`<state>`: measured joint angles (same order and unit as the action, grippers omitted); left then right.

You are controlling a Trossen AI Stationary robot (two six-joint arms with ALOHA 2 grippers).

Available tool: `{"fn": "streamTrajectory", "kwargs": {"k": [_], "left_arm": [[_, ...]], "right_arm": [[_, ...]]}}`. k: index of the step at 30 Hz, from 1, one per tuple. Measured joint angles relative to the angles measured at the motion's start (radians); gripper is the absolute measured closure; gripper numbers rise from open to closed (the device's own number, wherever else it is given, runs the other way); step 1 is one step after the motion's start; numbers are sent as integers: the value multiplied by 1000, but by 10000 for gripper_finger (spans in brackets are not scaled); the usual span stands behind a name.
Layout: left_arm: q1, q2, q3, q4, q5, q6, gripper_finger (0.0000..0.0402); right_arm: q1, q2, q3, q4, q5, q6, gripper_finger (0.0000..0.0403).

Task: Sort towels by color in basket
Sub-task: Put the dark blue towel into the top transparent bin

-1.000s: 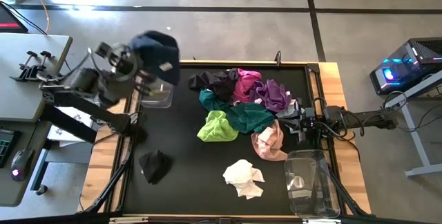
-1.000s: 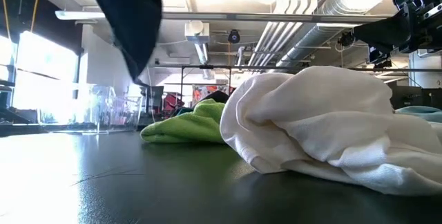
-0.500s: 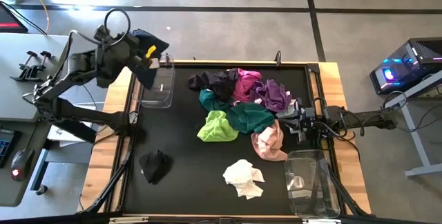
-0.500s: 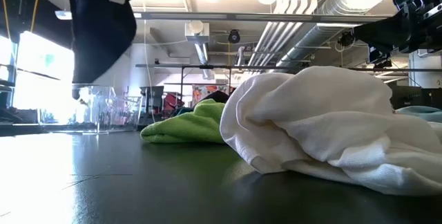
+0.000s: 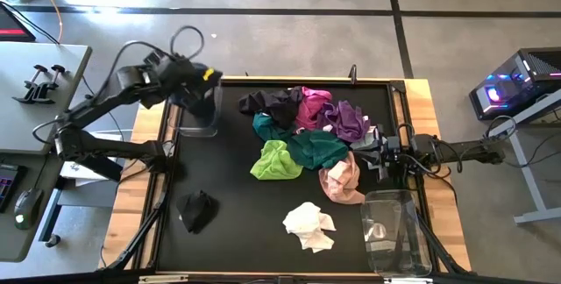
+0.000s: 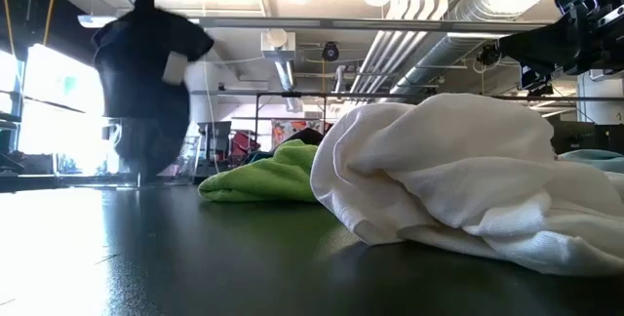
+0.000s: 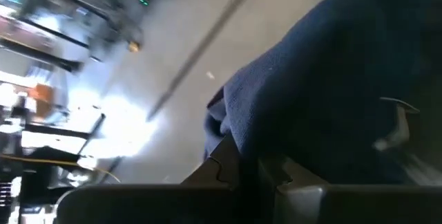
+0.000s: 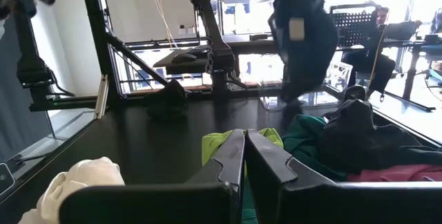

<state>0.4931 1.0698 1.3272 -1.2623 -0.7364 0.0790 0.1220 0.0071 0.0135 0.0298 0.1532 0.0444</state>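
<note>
High view: left gripper [image 5: 203,87] above clear bin [image 5: 198,113] at table's [image 5: 228,231] far left corner, clamped on navy towel [image 5: 200,100]. Towel pile [image 5: 307,131] mid-table toward far edge; black towel [image 5: 196,209] near left edge; white towel [image 5: 308,225] near front edge. Right gripper [image 5: 379,154] closed, empty, at right edge.

Low view: navy towel [image 6: 146,87] hanging over bin.

Left wrist view: fingers pinched on navy cloth [image 7: 345,92].

Right wrist view: fingers [image 8: 231,158] closed together, nothing held.
</note>
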Motion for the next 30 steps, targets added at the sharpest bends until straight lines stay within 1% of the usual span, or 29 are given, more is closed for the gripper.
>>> {"fn": "streamTrajectory", "kwargs": {"k": [2,7,9,13,17,21,25,30], "left_arm": [[0,-1,-31,-31,55,-32,401],[-1,-2,-46,-154,286,-137,401],[-3,-2,-46,-168,329,-153,401],[21,6,-46,-141,318,-135,401],[87,53,-46,-105,312,-121,401],[180,137,-46,-93,306,-103,401],[265,227,-46,-39,282,-87,401],[340,331,-46,15,281,-68,395]], "right_arm": [[0,0,0,0,0,0,394],[0,0,0,0,0,0,394],[0,0,0,0,0,0,394],[0,0,0,0,0,0,394],[0,0,0,0,0,0,394],[0,0,0,0,0,0,394],[0,0,0,0,0,0,394],[0,0,0,0,0,0,394]]}}
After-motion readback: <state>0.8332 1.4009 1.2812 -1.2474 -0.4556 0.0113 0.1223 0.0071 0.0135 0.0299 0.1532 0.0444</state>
